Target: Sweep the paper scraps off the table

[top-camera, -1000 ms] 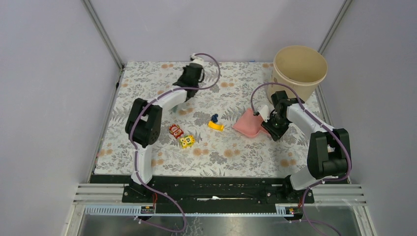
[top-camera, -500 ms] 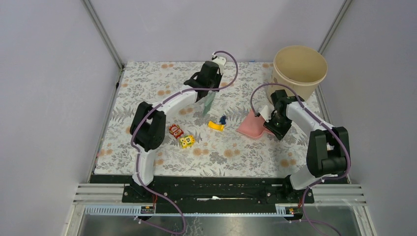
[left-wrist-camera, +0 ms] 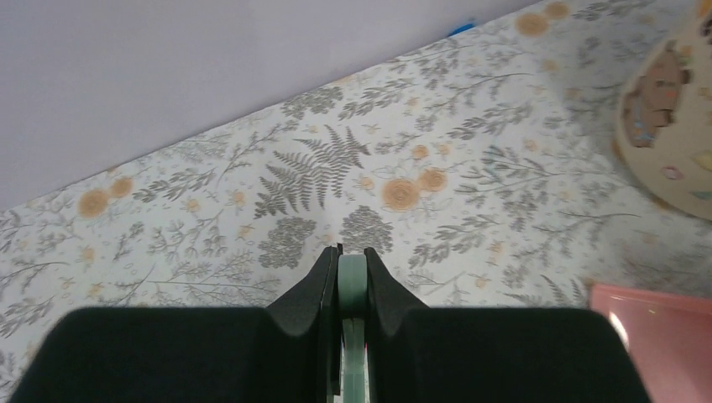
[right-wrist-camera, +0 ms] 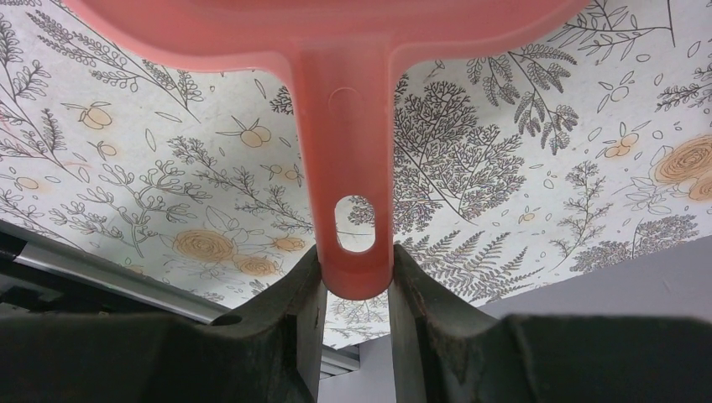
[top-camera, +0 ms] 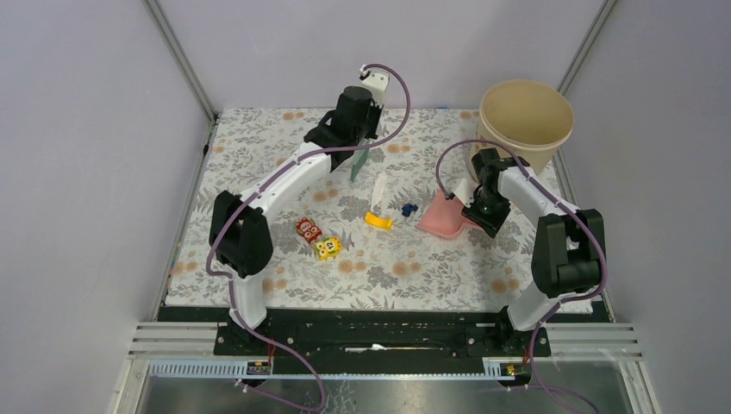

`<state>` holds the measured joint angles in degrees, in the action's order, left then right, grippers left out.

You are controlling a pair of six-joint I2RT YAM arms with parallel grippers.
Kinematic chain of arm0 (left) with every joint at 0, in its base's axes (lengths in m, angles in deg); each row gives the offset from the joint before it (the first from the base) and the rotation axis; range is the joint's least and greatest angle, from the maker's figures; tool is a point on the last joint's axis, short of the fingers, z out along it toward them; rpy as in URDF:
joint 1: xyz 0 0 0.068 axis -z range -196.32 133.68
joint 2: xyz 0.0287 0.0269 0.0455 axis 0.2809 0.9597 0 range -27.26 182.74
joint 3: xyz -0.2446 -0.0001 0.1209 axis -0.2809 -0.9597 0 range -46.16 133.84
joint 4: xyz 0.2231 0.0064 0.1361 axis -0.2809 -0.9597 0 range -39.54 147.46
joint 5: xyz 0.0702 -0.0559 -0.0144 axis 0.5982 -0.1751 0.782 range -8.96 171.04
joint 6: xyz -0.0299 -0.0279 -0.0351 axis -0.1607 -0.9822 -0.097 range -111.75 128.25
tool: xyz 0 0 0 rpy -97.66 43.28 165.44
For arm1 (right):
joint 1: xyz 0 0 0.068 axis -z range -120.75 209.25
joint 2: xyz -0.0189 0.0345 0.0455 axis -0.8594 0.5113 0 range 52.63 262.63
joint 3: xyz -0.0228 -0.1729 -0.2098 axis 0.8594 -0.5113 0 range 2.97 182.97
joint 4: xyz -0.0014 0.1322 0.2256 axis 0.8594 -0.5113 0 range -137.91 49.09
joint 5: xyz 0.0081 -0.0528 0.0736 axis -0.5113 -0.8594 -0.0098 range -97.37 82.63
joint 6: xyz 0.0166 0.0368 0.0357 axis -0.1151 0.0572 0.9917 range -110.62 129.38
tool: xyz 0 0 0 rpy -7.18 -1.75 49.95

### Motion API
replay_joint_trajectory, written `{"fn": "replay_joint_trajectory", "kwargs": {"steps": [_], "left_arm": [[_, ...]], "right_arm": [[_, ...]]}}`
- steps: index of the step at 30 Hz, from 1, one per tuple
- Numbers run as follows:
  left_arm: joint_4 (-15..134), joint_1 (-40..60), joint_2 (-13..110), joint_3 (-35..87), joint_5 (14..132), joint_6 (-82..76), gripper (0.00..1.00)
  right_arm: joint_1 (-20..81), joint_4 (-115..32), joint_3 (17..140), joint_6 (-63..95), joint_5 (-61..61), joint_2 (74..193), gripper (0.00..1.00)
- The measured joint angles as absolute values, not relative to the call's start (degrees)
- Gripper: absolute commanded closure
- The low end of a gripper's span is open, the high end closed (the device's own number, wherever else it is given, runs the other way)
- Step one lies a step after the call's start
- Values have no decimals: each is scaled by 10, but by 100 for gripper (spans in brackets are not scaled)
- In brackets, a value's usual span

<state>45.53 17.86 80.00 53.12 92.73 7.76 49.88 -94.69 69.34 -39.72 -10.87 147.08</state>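
Observation:
One navy-blue paper scrap (top-camera: 407,210) lies on the fern-print table (top-camera: 259,164), between the yellow curved piece (top-camera: 377,221) and the pink dustpan (top-camera: 441,216). My left gripper (top-camera: 355,153) is at the back centre, shut on a pale green brush handle (left-wrist-camera: 353,285). A white elongated piece (top-camera: 379,188) hangs below it; I cannot tell whether it is bristles or a strip. My right gripper (right-wrist-camera: 357,269) is shut on the dustpan's handle (right-wrist-camera: 357,168), with the pan's mouth facing left. The right gripper also shows in the top view (top-camera: 474,216).
A beige bucket (top-camera: 524,116) stands at the back right, behind the right arm, and shows at the edge of the left wrist view (left-wrist-camera: 672,143). A red toy block (top-camera: 309,229) and a yellow toy block (top-camera: 328,248) lie left of centre.
My left arm has lifted and moved somewhat right with the brush. The navy scrap has moved right, toward the dustpan. The dustpan has shifted slightly.

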Motion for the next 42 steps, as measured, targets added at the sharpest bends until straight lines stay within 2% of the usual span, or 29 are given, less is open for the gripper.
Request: {"fn": "replay_joint_trajectory", "kwargs": {"steps": [11,17,25,37,42], "left_arm": [[387,170,933,607,1037,102,100],[401,167,941,599,1019,95,100],[466,166,944,561,899,12,100],[527,189,944,571,606,-191,100],[541,191,940,596,580,-239,100]], "right_arm": [[499,-958,696,-397,-110,1474,100],[499,-959,705,-396,-110,1489,100],[499,-960,713,-392,-110,1495,100],[495,-964,734,-377,-99,1518,100],[495,-963,734,-375,-92,1518,100]]}}
